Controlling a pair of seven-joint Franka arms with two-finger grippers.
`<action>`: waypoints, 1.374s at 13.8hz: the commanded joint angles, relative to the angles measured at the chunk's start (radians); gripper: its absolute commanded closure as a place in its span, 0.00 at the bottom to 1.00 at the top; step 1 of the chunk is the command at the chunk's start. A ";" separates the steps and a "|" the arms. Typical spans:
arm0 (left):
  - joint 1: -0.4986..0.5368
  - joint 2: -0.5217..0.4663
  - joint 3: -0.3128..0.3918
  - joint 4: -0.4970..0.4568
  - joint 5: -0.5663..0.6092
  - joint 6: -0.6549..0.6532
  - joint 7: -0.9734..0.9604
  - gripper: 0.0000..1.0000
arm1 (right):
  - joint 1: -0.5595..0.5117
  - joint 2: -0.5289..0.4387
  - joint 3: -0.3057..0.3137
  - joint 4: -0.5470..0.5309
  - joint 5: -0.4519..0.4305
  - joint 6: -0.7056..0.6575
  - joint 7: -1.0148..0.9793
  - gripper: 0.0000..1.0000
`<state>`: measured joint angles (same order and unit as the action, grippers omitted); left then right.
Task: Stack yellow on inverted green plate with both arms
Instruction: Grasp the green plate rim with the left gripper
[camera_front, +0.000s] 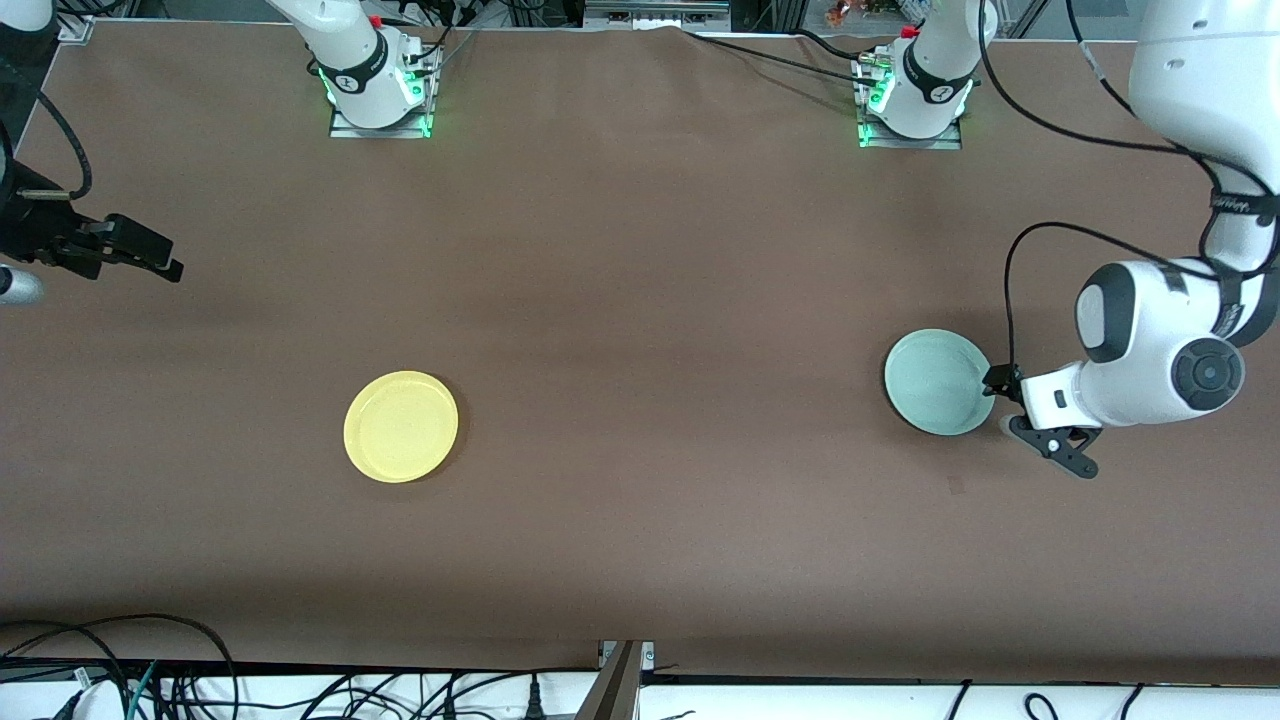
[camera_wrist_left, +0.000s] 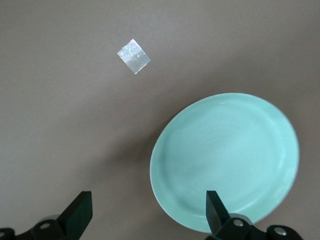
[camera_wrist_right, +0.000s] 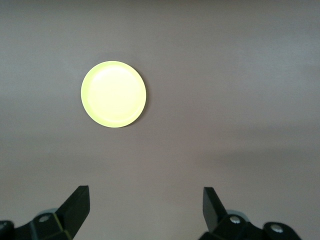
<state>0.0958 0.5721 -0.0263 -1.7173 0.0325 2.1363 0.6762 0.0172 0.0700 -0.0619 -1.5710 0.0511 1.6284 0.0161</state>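
Observation:
The yellow plate (camera_front: 400, 427) lies flat on the brown table toward the right arm's end; it also shows in the right wrist view (camera_wrist_right: 113, 94). The pale green plate (camera_front: 936, 382) lies toward the left arm's end, its hollow face up (camera_wrist_left: 225, 160). My left gripper (camera_front: 1005, 403) is open and low beside the green plate's edge; in the left wrist view (camera_wrist_left: 148, 212) one finger (camera_wrist_left: 216, 207) is over the plate's rim and the other over bare table. My right gripper (camera_front: 165, 262) is open and empty (camera_wrist_right: 145, 205), over the table's end, apart from the yellow plate.
A small shiny square of tape (camera_wrist_left: 133, 56) lies on the table near the green plate. The arm bases (camera_front: 378, 85) (camera_front: 915, 95) stand along the edge farthest from the front camera. Cables (camera_front: 150, 670) lie past the nearest table edge.

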 joint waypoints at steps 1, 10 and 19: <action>0.005 0.025 -0.003 0.002 -0.014 0.020 0.086 0.00 | -0.010 -0.010 -0.013 0.012 0.013 -0.009 -0.018 0.00; 0.008 0.049 -0.006 -0.134 -0.014 0.221 0.148 0.64 | 0.000 0.024 -0.001 0.006 0.003 -0.010 0.001 0.00; 0.001 0.003 -0.006 -0.122 -0.014 0.196 0.140 1.00 | 0.001 0.056 -0.001 0.006 0.012 -0.053 0.001 0.00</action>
<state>0.0996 0.6065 -0.0316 -1.8379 0.0325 2.3490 0.7944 0.0193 0.1191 -0.0655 -1.5715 0.0525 1.6146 0.0187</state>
